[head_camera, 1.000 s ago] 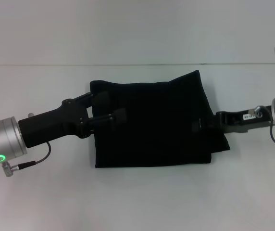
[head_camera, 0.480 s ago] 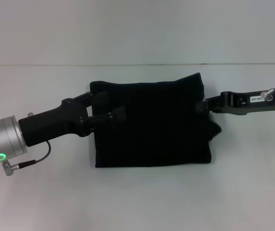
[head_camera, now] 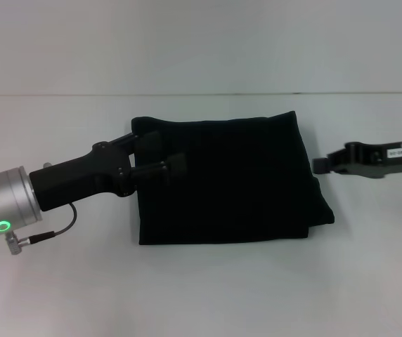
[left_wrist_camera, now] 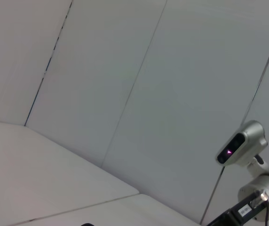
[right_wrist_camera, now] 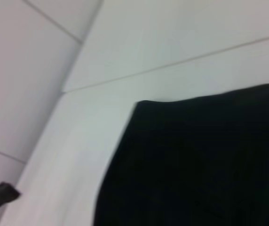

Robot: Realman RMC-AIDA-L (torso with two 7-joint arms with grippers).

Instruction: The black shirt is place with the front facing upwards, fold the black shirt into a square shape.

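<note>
Black shirt (head_camera: 225, 179) is what we see first: it lies folded into a rough rectangle near the middle of the white table (head_camera: 201, 288), only plain black fabric showing, with no lettering visible. Its far edge runs almost straight, rising to a slightly lifted corner at the far right. At the near right a lower layer pokes out past the top layer as a small pointed flap. The near edge is straight and lies flat on the table.

We find the left end effector (head_camera: 164, 158) over the shirt's left edge, its black fingers (head_camera: 174, 168) spread apart, one nearer the far corner and one lower down, both lying across the fabric. We cannot tell whether they press on the cloth or merely hover above it. Its black body and silver wrist with a green ring light reach in from the left side of the table.

We see the right end effector (head_camera: 319, 166) just beside the shirt's right edge, apart from it, with bare table showing between its tip and the cloth. We cannot tell how its fingers stand.

From the right wrist view we see the shirt (right_wrist_camera: 195, 160) as a dark mass with one corner against the pale table (right_wrist_camera: 92, 136).
</note>
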